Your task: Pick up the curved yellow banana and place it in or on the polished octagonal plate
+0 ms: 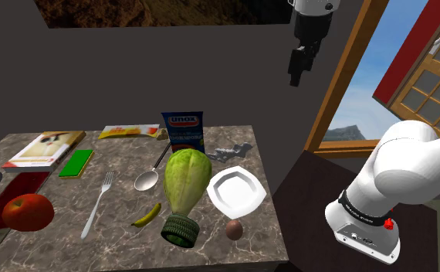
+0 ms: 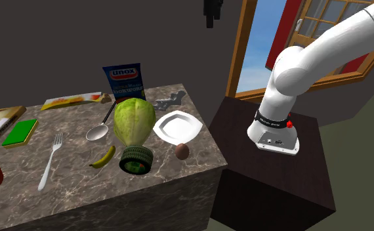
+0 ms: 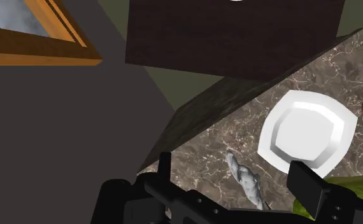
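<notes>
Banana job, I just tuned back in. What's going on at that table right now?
Nothing is held yet. The white arm hangs high up with its jaws open and empty, and the wrist view looks down on the table corner and the white octagonal plate. The yellow banana lies untouched on the marble table, with a green lettuce between it and the plate. The plate has nothing on it.
</notes>
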Motion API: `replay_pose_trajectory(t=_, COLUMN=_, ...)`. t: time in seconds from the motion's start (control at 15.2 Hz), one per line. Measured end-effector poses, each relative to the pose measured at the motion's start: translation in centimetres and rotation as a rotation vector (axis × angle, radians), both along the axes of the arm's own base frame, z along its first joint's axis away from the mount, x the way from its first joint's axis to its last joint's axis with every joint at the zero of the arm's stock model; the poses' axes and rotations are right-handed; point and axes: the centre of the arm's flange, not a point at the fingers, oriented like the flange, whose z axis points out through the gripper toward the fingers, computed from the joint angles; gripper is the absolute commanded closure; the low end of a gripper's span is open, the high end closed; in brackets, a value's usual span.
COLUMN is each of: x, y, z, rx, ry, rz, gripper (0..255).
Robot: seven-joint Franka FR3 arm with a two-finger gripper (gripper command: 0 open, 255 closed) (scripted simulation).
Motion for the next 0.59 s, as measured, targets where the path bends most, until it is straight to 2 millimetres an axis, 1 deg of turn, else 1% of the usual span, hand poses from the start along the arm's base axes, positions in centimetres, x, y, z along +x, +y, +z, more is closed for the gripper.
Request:
replay_pose_trajectory(t=0.07, x=0.0, y=0.0, z=0.0, rx=0.0, ry=0.0, rz=0.0, gripper=0)
replay_pose_trajectory(t=0.13, x=0.4, y=0.1, z=-0.3, rx=0.002, ry=0.002, rz=0.014, gripper=0)
replay_pose_trajectory(t=0.2, x=1.1, y=0.6, z=-1.1, rx=0.004, ry=0.005, rz=0.035, gripper=0)
replay_pose_trajectory(t=0.26, x=2.3, y=0.8, z=-1.3, rx=0.007, ry=0.007, rz=0.061, gripper=0)
replay_pose_trajectory(t=0.46, x=5.1, y=2.1, z=-3.3, rx=0.017, ry=0.018, rz=0.145, gripper=0)
replay_pose_trajectory(t=0.59, x=7.0, y=3.6, z=-4.5, rx=0.024, ry=0.025, rz=0.203, gripper=0)
